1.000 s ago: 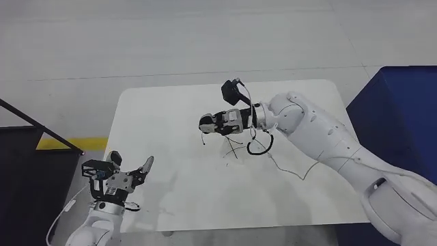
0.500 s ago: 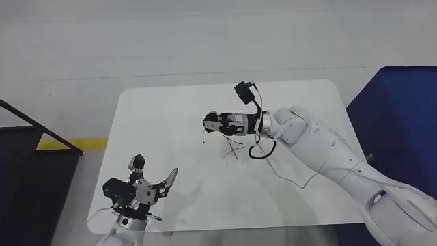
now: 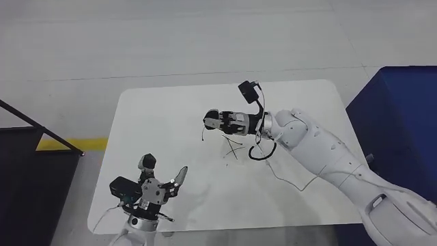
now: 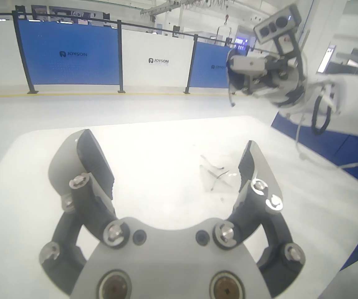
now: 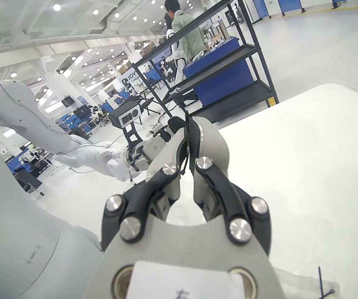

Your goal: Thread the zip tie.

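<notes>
The left gripper [image 3: 164, 169], fingers spread apart, hovers over the near left corner of the table [image 3: 307, 109]. The right gripper [image 3: 209, 118] is pinched on one thin black zip tie [image 3: 203, 137] above mid-table. Just beside lie loose ties [image 3: 232, 147], perhaps three, crossed and hard to count.

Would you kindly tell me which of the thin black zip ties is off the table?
The thin black zip tie pinched in the right gripper, dangling above the white table; the other ties lie crossed on it.

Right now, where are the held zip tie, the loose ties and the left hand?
held zip tie [image 4: 233, 104], left wrist view, lower end
loose ties [image 3: 233, 147], top view, crossing
left hand [image 3: 164, 167], top view, between fingertips
</notes>
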Available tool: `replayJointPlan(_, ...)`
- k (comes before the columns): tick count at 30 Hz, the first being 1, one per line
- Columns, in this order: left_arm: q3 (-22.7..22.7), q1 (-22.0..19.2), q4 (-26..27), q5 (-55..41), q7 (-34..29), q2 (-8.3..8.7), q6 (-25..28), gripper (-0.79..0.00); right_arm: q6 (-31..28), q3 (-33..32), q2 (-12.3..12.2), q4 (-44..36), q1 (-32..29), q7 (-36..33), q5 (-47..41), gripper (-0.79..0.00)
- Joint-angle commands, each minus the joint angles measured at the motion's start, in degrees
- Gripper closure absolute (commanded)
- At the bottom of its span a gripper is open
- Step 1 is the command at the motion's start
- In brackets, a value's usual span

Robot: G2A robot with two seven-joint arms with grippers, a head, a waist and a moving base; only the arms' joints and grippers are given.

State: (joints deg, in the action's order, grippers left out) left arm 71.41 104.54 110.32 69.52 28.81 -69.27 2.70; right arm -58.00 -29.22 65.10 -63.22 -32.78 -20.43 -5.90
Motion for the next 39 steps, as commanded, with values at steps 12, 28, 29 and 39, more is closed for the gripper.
replayJointPlan(12, -14.4, -7.3, -5.5, 4.4, 8.8, -3.04, -9.1, -0.785, 1.0, -1.0, 0.2, -2.7, -3.3, -3.6, -3.2, 0.0)
replayJointPlan(28, -17.0, -11.6, -8.3, 12.0, 5.5, -4.83, -19.2, -0.379, 2.3, -5.6, -0.7, -6.9, -7.1, -9.0, -4.8, 0.0)
replayJointPlan(29, -17.1, -11.5, -8.1, 11.4, 5.7, -4.94, -19.1, -0.366, 2.4, -5.8, -0.8, -7.0, -7.2, -9.5, -4.9, 0.0)
replayJointPlan(39, -16.8, -10.8, -7.0, 10.7, 5.9, -5.52, -20.1, -0.225, 3.1, -7.9, -0.9, -8.6, -8.5, -12.7, -6.3, 0.0)
